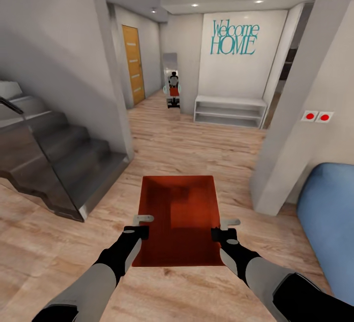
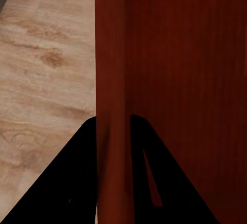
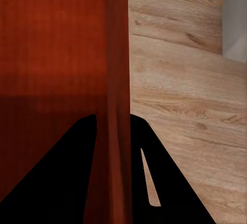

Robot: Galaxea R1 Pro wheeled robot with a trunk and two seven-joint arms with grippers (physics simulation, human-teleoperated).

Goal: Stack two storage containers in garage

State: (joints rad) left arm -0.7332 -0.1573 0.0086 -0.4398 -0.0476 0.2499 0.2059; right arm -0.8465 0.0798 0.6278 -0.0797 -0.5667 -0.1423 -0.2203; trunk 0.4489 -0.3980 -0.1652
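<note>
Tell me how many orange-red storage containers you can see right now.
1. The storage container hangs over the wood floor ahead of the robot, left claw on its left wall, right claw on its right wall. A second may be out of view.

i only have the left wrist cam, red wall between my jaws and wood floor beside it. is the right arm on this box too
Observer: Yes. The right gripper is clamped on the opposite long wall of the storage container, and the left gripper holds the near one.
Operator: is the box empty
Observer: Empty; the head view shows its bare bottom.
Operator: what's ahead of me
Observer: An entry hall with a white bench under a "Welcome HOME" sign.
Operator: anything close at the sides
Observer: A dark staircase on your left, a blue sofa on your right.
</note>
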